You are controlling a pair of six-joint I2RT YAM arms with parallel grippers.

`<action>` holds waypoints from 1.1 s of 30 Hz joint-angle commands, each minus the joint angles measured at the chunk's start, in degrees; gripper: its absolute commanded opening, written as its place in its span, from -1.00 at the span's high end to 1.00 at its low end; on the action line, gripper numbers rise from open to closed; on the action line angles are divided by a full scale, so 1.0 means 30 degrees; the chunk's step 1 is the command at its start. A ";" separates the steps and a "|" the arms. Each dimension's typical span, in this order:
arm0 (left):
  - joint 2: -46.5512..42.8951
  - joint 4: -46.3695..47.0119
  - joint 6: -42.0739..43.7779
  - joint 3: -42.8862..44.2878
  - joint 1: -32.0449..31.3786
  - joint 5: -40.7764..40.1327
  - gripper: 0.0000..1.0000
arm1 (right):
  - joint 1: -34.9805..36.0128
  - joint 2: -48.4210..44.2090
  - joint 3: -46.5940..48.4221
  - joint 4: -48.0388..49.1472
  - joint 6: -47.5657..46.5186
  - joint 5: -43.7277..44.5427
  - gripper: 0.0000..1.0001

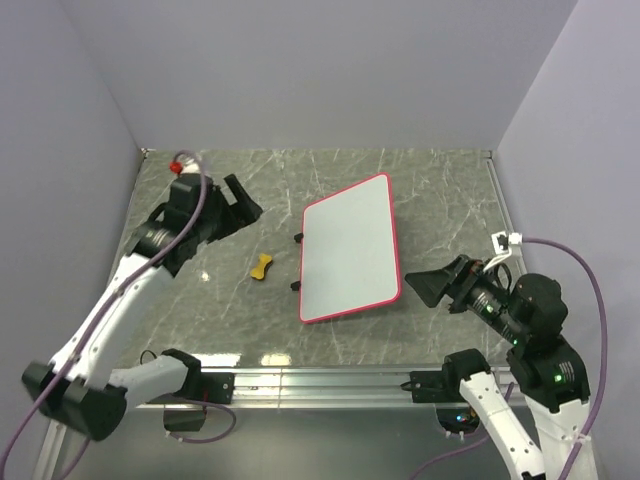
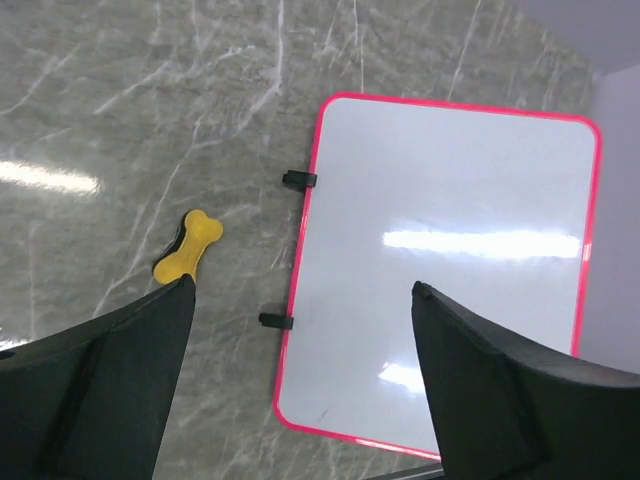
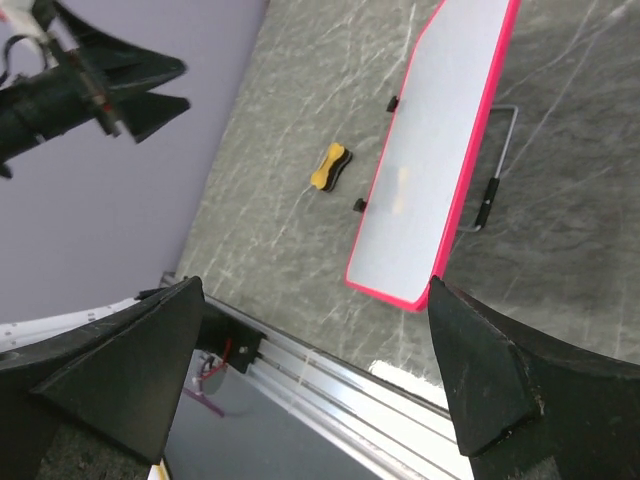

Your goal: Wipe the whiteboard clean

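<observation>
The whiteboard (image 1: 348, 250) lies in the middle of the table, white with a red-pink rim and two black clips on its left edge. It shows no scribbles. It also shows in the left wrist view (image 2: 440, 260) and in the right wrist view (image 3: 440, 140). A small yellow bone-shaped eraser (image 1: 262, 267) lies on the table left of the board; it shows too in the left wrist view (image 2: 188, 247) and in the right wrist view (image 3: 331, 167). My left gripper (image 1: 238, 203) is open and empty, raised above the table left of the eraser. My right gripper (image 1: 428, 287) is open and empty, just right of the board's near right corner.
The grey marble table (image 1: 220, 320) ends at a metal rail (image 1: 320, 385) along the near edge. Purple walls close in the back and both sides. A wire stand (image 3: 492, 165) sticks out from under the board.
</observation>
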 commanded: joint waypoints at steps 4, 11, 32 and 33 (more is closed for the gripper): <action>-0.3003 -0.5343 -0.1331 0.0423 -0.0890 -0.4041 -0.99 | -0.0089 -0.0678 -0.1246 -0.0304 0.1061 -0.1249 -0.99; -0.5641 -0.9040 -0.2476 0.0629 -0.1595 -0.6420 -0.88 | -0.0031 -0.2114 -0.2184 -0.0362 0.1441 -0.1661 -0.99; -1.1241 -0.4148 -0.2856 -0.3122 -0.1595 0.1140 -0.99 | -0.0060 -0.4986 -0.2479 -0.1652 0.1766 -0.1427 -0.99; -1.1153 -0.4178 -0.2914 -0.2947 -0.1595 0.1023 -0.99 | -0.0031 -0.4986 -0.2478 -0.1564 0.1678 -0.1891 -0.99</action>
